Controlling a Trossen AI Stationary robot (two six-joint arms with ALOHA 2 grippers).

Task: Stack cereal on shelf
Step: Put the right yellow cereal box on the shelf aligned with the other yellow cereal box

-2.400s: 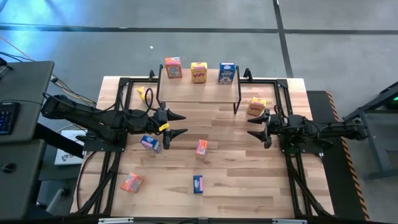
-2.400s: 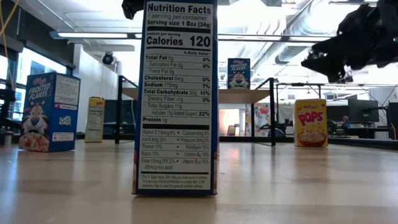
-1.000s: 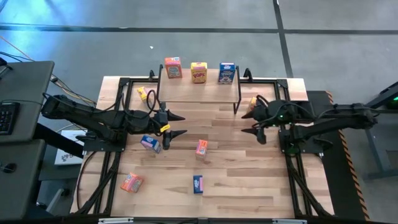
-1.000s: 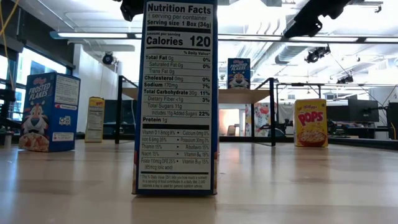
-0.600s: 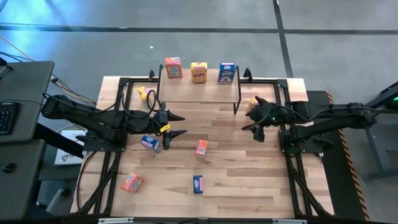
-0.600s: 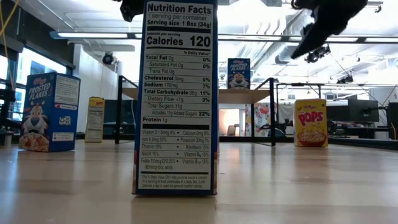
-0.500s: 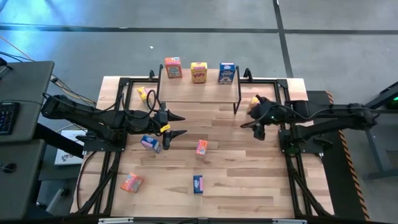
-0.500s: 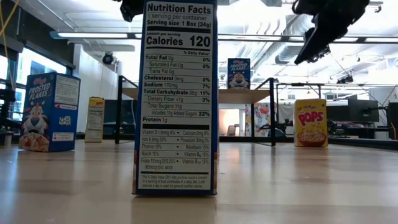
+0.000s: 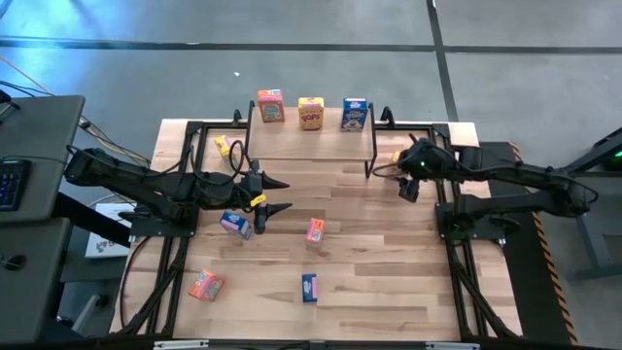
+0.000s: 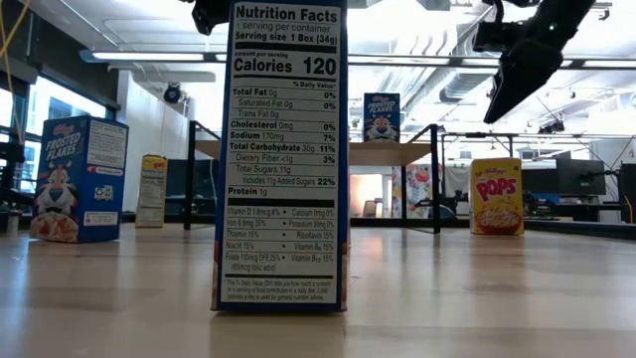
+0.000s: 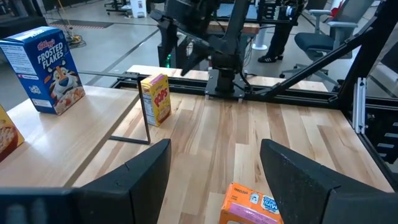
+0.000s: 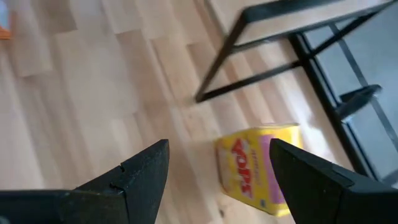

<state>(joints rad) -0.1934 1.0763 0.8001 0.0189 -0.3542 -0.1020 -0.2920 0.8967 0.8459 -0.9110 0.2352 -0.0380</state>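
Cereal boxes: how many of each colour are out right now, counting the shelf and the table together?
Orange-red boxes: 3
Yellow boxes: 3
Blue boxes: 3
Total: 9

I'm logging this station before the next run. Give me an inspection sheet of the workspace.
Surface: wooden table, bare between boxes.
Job's things: shelf holds three upright cereal boxes, orange-red, yellow, blue; the other boxes stand or lie on the table, among them a yellow Pops box beside the shelf's leg.
Clutter: nothing seen.
Claws: left claw open above the table, empty; right claw open above the Pops box.
Cables: black bundles along both arms.
Surroundings: grey floor; keyboard beside the table.
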